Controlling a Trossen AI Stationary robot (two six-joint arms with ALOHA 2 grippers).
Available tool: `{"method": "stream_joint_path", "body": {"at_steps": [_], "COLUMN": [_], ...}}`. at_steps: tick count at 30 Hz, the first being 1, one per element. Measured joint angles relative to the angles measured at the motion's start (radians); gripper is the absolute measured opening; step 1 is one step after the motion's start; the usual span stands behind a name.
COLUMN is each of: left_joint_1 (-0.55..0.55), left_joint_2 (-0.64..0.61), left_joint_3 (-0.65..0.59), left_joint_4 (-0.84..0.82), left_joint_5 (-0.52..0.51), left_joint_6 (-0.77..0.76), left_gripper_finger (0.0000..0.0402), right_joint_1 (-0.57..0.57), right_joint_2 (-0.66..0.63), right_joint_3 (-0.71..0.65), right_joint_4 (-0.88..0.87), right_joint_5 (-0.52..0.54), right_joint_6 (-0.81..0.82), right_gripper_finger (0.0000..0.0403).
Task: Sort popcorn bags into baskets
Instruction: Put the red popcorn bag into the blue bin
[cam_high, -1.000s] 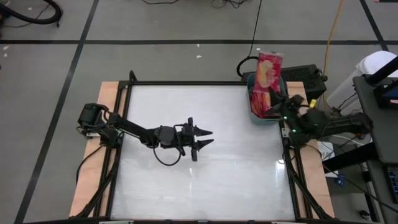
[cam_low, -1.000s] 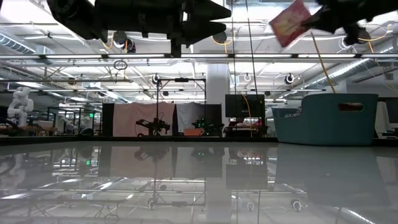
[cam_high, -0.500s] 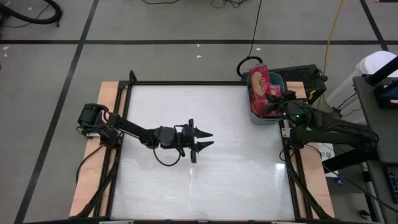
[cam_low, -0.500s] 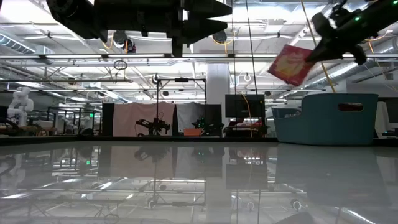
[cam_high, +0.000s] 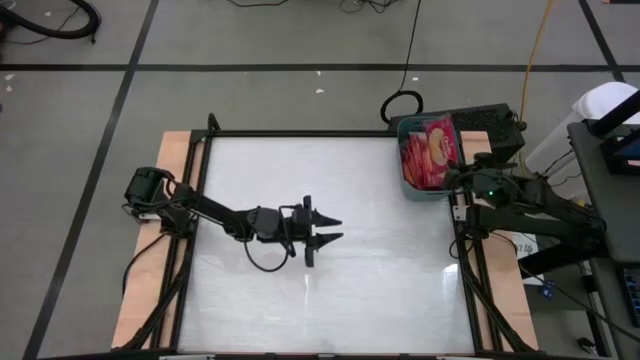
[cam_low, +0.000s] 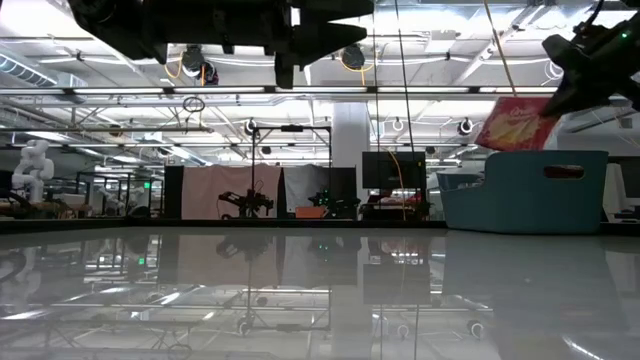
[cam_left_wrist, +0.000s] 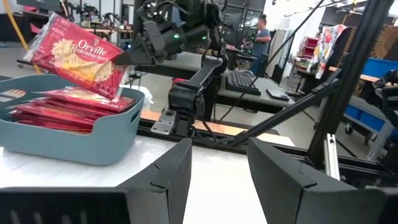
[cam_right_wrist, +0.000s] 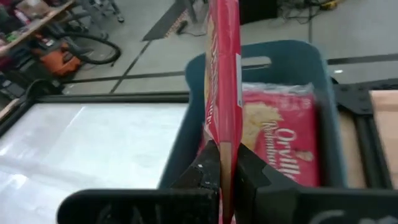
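Right gripper (cam_right_wrist: 227, 163) pinches a bag (cam_right_wrist: 222, 74) above the bin (cam_high: 414, 188). Left gripper (cam_high: 328, 230) hovers mid-table, fingers spread.

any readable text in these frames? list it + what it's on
"Orville Redenbacher" – white script on the popcorn bag held over the teal bin in the right gripper, left wrist view; smaller print below it is too blurred to read.
"Orvill…" – partial, on the top bag lying in the bin, right wrist view.
High and low views: print on the bags is too small to read.
No other readable labels or signs.
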Motion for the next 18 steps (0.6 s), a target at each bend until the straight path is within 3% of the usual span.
{"method": "stream_joint_path", "body": {"at_steps": [12, 18], "left_joint_1": [-0.014, -0.028], "left_joint_2": [0.000, 0.000], "left_joint_3": [0.000, 0.000], "left_joint_4": [-0.001, -0.001], "left_joint_5": [-0.002, -0.002], "left_joint_6": [-0.029, -0.029], "left_gripper_finger": [0.0159, 0.0159], "right_joint_1": [0.000, 0.000], "right_joint_2": [0.001, 0.001], "right_joint_3": [0.001, 0.001], "right_joint_4": [-0.058, -0.130], "right_joint_5": [-0.043, -0.040], "right_joint_6": [0.051, 0.109], "right_gripper_finger": [0.0003, 0.0034]}}
